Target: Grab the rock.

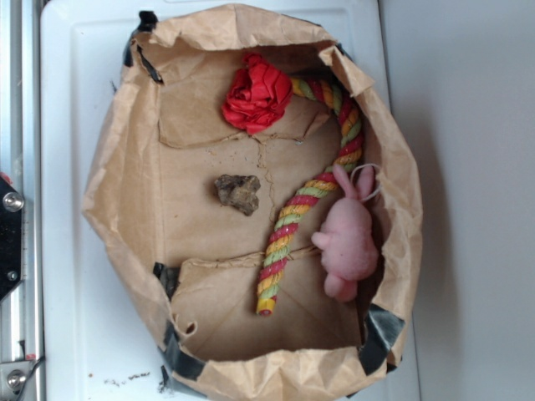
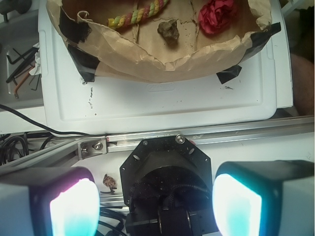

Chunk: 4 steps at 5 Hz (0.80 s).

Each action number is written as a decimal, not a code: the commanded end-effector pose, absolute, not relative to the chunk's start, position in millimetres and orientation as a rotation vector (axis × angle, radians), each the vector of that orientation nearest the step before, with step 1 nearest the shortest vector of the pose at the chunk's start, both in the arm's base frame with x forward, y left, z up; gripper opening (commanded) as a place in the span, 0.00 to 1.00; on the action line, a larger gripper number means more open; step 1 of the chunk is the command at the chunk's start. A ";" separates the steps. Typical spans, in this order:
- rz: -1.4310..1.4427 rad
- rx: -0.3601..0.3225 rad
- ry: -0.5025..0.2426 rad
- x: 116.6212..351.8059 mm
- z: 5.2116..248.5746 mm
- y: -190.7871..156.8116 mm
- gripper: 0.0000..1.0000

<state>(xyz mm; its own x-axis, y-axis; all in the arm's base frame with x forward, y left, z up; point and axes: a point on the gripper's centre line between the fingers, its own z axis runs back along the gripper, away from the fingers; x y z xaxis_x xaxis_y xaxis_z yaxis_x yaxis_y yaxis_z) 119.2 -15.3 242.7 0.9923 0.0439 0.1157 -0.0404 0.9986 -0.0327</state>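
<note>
The rock (image 1: 238, 193) is a small rough brown-grey lump lying alone on the floor of an open brown paper bag (image 1: 109, 192), left of centre. The wrist view shows the rock (image 2: 169, 29) at the top, just beyond the bag's near rim (image 2: 162, 69). My gripper (image 2: 156, 204) is far back from the bag, over the robot's black base and the aluminium rail. It is open, its two glowing pads (image 2: 74, 209) wide apart with nothing between them. The exterior view does not show the gripper.
In the bag lie a crumpled red paper ball (image 1: 257, 98), a striped rope (image 1: 305, 200) and a pink plush bunny (image 1: 347, 238). The bag rests on a white plastic board (image 1: 75, 125). Its crumpled walls stand up around the rock. Cables and tools (image 2: 22, 69) lie at the left.
</note>
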 end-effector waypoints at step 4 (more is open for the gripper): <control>0.032 0.007 -0.164 197.3 225.2 -40.0 1.00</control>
